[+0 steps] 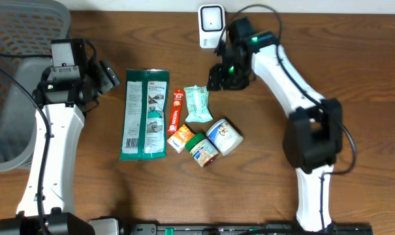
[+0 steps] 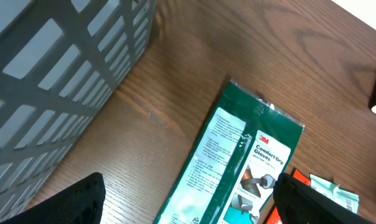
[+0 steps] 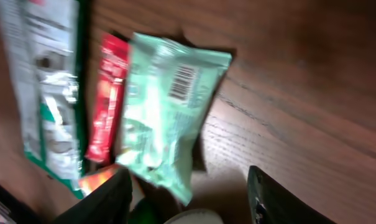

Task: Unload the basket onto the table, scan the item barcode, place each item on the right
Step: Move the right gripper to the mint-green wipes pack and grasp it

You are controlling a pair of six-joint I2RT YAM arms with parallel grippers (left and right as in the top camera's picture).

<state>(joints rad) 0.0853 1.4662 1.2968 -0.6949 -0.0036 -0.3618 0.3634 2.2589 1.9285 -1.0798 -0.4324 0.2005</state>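
Note:
A white barcode scanner (image 1: 211, 25) stands at the table's back edge. Several items lie mid-table: a green glove package (image 1: 145, 114), a red stick packet (image 1: 176, 109), a mint-green packet (image 1: 198, 103), an orange packet (image 1: 181, 138), a green-lidded jar (image 1: 202, 149) and a white tub (image 1: 224, 136). My right gripper (image 1: 218, 77) hovers open just behind the mint packet (image 3: 169, 106), whose barcode (image 3: 183, 82) faces up; nothing sits between its fingers (image 3: 281, 199). My left gripper (image 1: 109, 75) hangs open left of the glove package (image 2: 237, 168), holding nothing.
A grey slatted basket (image 1: 21, 65) fills the far left of the table, close beside the left arm; its wall (image 2: 57, 74) shows in the left wrist view. Bare wood lies to the right of the items.

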